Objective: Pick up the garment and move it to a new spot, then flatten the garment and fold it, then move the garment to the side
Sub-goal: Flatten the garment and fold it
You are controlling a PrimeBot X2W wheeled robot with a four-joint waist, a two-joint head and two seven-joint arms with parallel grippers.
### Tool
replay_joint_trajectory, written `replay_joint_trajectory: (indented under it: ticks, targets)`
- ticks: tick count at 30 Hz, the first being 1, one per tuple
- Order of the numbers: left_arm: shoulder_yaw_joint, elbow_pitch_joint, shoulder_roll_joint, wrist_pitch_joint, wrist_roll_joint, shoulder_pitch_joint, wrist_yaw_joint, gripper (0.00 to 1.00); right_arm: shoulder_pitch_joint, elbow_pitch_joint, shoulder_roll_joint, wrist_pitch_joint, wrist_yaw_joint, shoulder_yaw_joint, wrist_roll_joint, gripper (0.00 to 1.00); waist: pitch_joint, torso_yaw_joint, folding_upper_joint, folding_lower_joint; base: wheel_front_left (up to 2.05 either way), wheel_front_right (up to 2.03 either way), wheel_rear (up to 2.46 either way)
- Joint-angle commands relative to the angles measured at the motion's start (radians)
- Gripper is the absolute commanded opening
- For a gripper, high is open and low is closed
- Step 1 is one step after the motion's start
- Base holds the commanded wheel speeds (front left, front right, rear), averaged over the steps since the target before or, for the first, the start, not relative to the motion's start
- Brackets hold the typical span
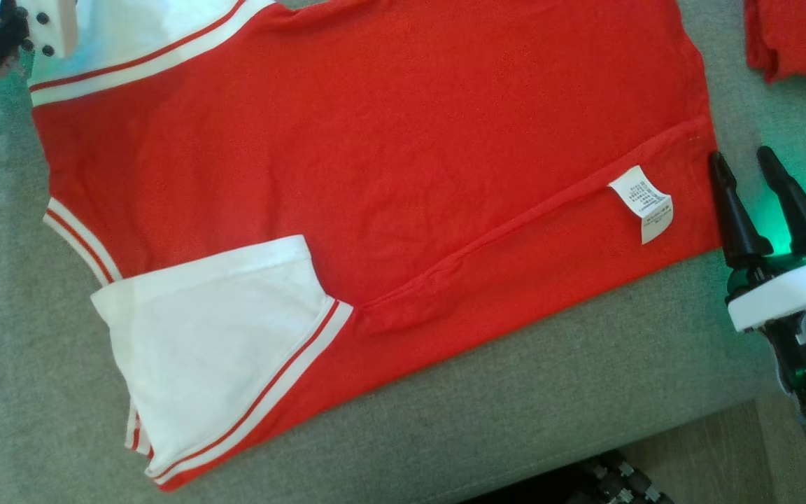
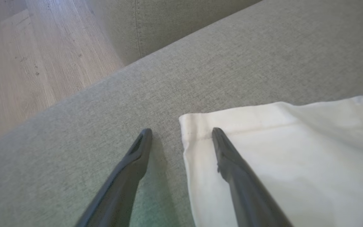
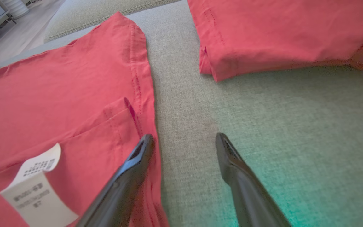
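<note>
Lying spread flat across the grey sofa cushion (image 1: 515, 420), one red garment (image 1: 375, 154), body uppermost and hem toward the cushion's right side. One white sleeve (image 1: 221, 336) with red-striped trim is folded in over the body near the cushion's front edge; a long crease runs from it toward the hem. A white care label (image 1: 644, 203) lies exposed just inside the hem. Right gripper (image 1: 739, 155): fingers spread wide, holding nothing, one finger over the hem's edge, the other over bare cushion; contact cannot be told. Left gripper (image 2: 181, 130): fingers spread wide, holding nothing, straddling the corner of the other white sleeve. A second red garment (image 1: 795, 35) lies folded at the cushion's far right corner, apart from the first. Wooden floor (image 2: 27, 63) shows beyond the cushion's edge.
</note>
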Motion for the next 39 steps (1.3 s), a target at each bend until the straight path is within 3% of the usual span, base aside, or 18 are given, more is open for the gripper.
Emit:
replay_joint_trajectory:
  ticks: [1, 2, 4, 5, 6, 13, 19, 25, 32, 39]
  targets:
    - [0.021, -0.018, 0.03, -0.002, 0.005, -0.038, -0.003, 0.85, 0.01, -0.016, -0.021, -0.008, -0.001, 0.014, 0.005, 1.0, 0.002, -0.001, 0.0, 0.0, 0.0, 0.0, 0.0]
    - [0.019, -0.017, 0.029, -0.002, 0.003, -0.038, -0.004, 0.48, 0.009, -0.016, -0.02, -0.008, -0.001, 0.015, 0.005, 1.0, 0.003, -0.002, 0.0, 0.0, 0.0, 0.0, 0.0]
    - [0.014, -0.016, 0.029, 0.001, -0.003, -0.037, -0.006, 0.24, 0.008, -0.016, -0.021, -0.01, -0.001, 0.016, 0.006, 1.0, 0.005, -0.002, 0.0, 0.0, 0.0, 0.0, 0.0]
    - [0.012, -0.017, 0.03, 0.0, -0.005, -0.038, -0.006, 0.05, 0.007, -0.016, -0.022, -0.011, -0.001, 0.016, 0.007, 1.0, 0.006, -0.002, 0.0, 0.0, 0.0, 0.0, 0.0]
    - [0.01, -0.019, 0.03, -0.001, -0.008, -0.038, -0.007, 0.0, 0.007, -0.015, -0.023, -0.011, -0.001, 0.016, 0.007, 1.0, 0.007, -0.002, 0.0, 0.0, 0.0, 0.0, 0.0]
    - [-0.015, -0.038, 0.036, -0.041, -0.013, -0.04, -0.013, 0.0, -0.035, -0.035, -0.038, 0.002, -0.001, 0.022, 0.02, 1.0, -0.008, 0.007, 0.0, 0.0, 0.0, 0.0, 0.0]
    - [-0.051, -0.069, 0.039, -0.069, -0.023, -0.043, -0.015, 0.0, -0.201, -0.015, -0.07, 0.09, -0.001, 0.037, 0.023, 1.0, -0.031, 0.018, 0.0, 0.0, 0.0, 0.0, 0.0]
    - [-0.101, -0.128, 0.033, -0.078, -0.05, -0.064, -0.016, 0.0, -0.412, 0.154, -0.059, 0.155, -0.001, 0.086, 0.005, 1.0, -0.025, 0.055, 0.0, 0.0, 0.0, 0.0, 0.0]
    - [-0.158, -0.175, 0.028, -0.101, -0.083, -0.086, -0.016, 0.0, -0.574, 0.384, -0.044, 0.141, -0.001, 0.146, -0.02, 1.0, -0.02, 0.107, 0.0, 0.0, 0.0, 0.0, 0.0]
    - [-0.195, -0.195, 0.045, -0.117, -0.11, -0.096, -0.016, 0.0, -0.644, 0.479, -0.035, 0.113, -0.001, 0.227, 0.007, 1.0, -0.027, 0.127, 0.0, 0.0, 0.0, 0.0, 0.0]
